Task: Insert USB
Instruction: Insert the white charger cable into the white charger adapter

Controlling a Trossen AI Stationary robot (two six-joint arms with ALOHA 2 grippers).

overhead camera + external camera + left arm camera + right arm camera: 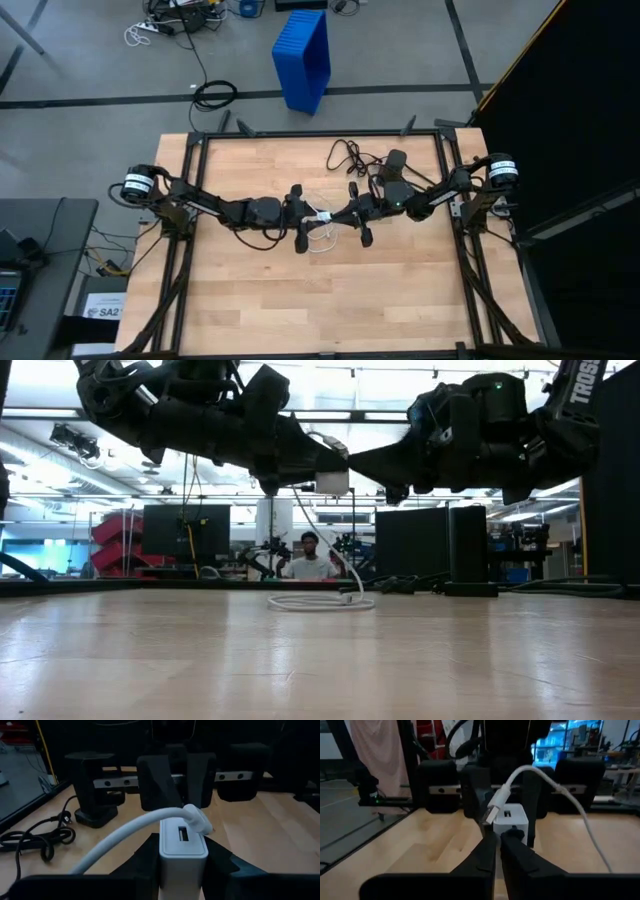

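The USB is a thin white cable. Its loop (322, 241) lies on the table's middle, and one strand rises to the white plug (495, 806). My right gripper (496, 837), come from the table's right, is shut beside that plug. My left gripper (183, 859), come from the left, is shut on a small white charger block (183, 840). The block's port (182, 835) faces up. Both grippers meet in the air above the loop (320, 601), with the plug (198, 820) tilted right at the block's port face. My left gripper pinches the white block by its two side walls (163, 854) between its fingers, coming level from the table's left. The block is lifted clear, port end up. My right gripper is shut just below the plug's free metal end (489, 816), coming level from the table's right. The plug is tilted, and the cable (312, 535) hangs slack down to the loop.
A black adapter box (397, 160) with its thin black cord (348, 155) lies toward the table's far edge, behind the right arm. It also shows in the left wrist view as the box (95, 815) and cord (35, 837). Bare wood lies on the near half (320, 300).
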